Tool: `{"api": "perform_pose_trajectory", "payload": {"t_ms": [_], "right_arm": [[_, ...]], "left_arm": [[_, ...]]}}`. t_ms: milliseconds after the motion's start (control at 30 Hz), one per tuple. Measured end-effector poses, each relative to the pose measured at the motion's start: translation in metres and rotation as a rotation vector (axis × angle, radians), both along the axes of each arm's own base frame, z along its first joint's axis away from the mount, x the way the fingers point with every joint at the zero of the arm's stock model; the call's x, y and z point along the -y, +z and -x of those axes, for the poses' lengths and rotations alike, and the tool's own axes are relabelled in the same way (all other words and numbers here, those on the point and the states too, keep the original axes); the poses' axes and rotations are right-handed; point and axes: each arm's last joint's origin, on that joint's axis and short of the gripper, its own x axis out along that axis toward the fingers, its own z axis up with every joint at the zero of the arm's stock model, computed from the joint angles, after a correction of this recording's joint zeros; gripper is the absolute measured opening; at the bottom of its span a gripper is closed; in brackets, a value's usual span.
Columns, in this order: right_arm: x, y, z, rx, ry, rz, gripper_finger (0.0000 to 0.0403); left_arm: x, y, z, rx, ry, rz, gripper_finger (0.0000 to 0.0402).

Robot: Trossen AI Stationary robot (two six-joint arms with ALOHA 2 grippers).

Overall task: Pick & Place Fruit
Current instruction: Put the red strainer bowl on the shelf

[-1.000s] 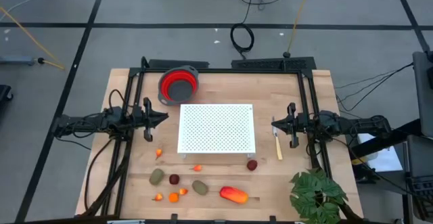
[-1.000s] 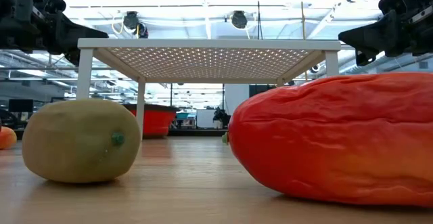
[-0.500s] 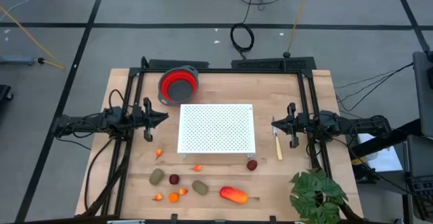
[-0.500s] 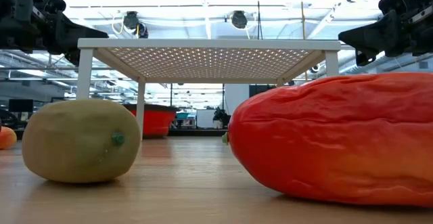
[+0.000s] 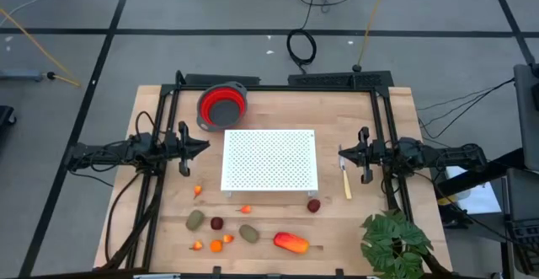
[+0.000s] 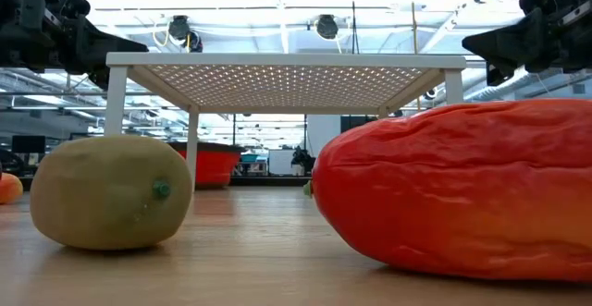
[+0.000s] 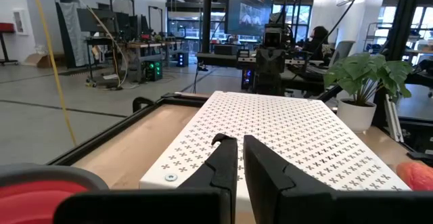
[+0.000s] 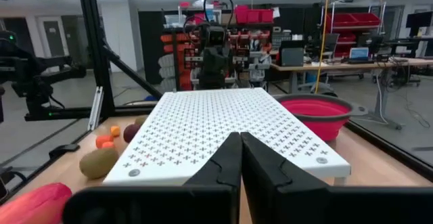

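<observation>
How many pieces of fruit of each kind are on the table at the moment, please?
Mango: 1
Olive-brown ovals: 2
Dark red balls: 2
Small orange bits: 5
Total: 10

Matt pale wood table (image 5: 168, 220); white perforated metal rack (image 5: 269, 158); glossy, wrinkled mango (image 6: 462, 190); dull olive fruit (image 6: 111, 192); smooth red bowl (image 5: 222, 105).
</observation>
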Motion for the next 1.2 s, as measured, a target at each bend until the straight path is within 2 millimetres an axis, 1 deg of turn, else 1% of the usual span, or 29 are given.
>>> {"api": "perform_pose_trajectory", "payload": {"t_ms": [733, 833, 1067, 1200], "right_arm": [[0.0, -0.001, 0.0, -0.007, 0.003, -0.001, 0.0], [0.0, -0.001, 0.0, -0.005, 0.007, -0.045, 0.0], [0.0, -0.001, 0.0, -0.002, 0.014, -0.127, 0.0], [0.0, -0.001, 0.0, -0.001, 0.015, -0.136, 0.0]], "left_arm": [[0.0, 0.0, 0.0, 0.0, 0.0, 0.0, 0.0026], [0.0, 0.001, 0.0, 0.015, 0.005, 0.001, 0.0026], [-0.004, 0.028, 0.007, 0.289, 0.124, 0.03, 0.0026], [-0.004, 0.047, 0.013, 0.346, 0.142, 0.018, 0.0026]]}}
